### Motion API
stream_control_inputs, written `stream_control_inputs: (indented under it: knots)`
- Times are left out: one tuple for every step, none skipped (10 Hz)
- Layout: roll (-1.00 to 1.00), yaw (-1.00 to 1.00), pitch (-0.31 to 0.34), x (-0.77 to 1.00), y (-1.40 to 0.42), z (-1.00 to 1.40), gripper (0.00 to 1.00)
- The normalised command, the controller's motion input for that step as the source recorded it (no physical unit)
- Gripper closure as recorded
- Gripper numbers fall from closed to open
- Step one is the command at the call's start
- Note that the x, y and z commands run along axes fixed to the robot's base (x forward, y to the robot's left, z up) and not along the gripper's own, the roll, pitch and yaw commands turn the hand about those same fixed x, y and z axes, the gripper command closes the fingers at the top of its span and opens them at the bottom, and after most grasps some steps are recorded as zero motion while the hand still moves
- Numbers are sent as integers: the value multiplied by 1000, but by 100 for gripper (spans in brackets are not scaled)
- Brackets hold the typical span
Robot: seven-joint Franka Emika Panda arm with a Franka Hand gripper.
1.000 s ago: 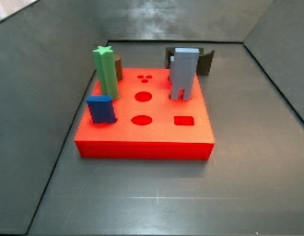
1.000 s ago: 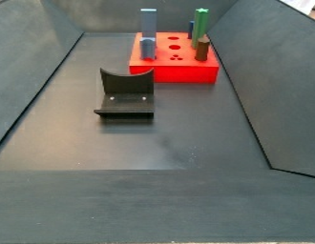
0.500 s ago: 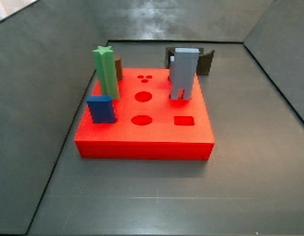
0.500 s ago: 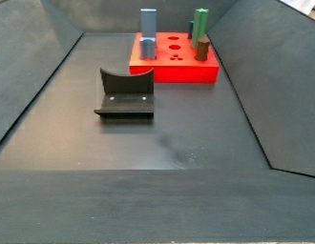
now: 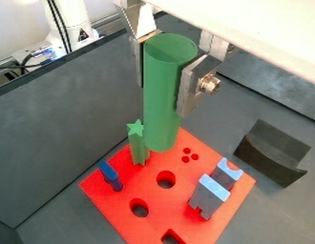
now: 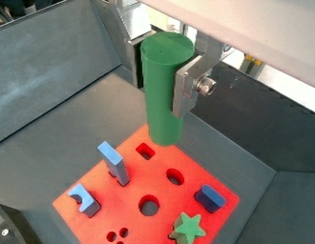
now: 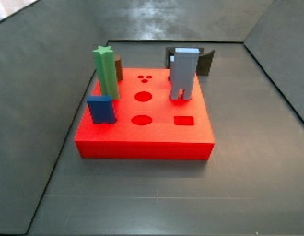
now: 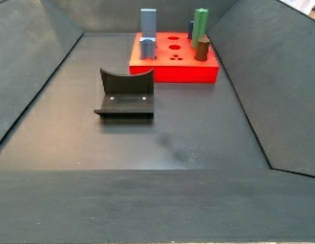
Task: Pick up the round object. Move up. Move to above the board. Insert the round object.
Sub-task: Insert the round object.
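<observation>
While the two-finger gripper [image 5: 168,71] hangs high over the large flat red rectangular board [image 5: 157,200], it is clamped on the tall plain green cylinder peg with the round top [image 5: 163,95], its flat silver finger plates [image 6: 190,86] pressed against the peg's sides in both wrist views. The peg [image 6: 161,88] hangs upright, its lower end well clear of the board's top face (neither side view catches the gripper or this peg at all). Below it the board [image 6: 135,189] shows round holes, a square hole and a cluster of small dots.

Standing on the board are a green peg with a star-shaped top [image 7: 105,71], a short dark-blue block [image 7: 101,109] just in front of it, and a taller grey-blue block [image 7: 181,72] towards the right edge; the wrist views make out a further small blue piece [image 6: 209,197] as well. On the dark floor, near the board but not touching it, sits the dark L-shaped fixture [image 8: 126,92], which a wrist view also shows beside the board [image 5: 272,151].
</observation>
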Motion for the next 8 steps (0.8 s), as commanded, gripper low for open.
stream_control_inputs:
  knots:
    - [0, 0, -94, 134, 0, -346, 100]
    - [31, 0, -141, 223, -17, -674, 100]
    - [94, 0, -137, 263, 0, -857, 100]
    - [103, 0, -140, 194, 0, -863, 100]
    - [74, 0, -176, 83, 0, -809, 100]
    - [7, 0, -154, 134, 0, -674, 100]
    - [51, 0, -126, 169, 0, -654, 100]
    - [149, 0, -106, 0, 0, -691, 100]
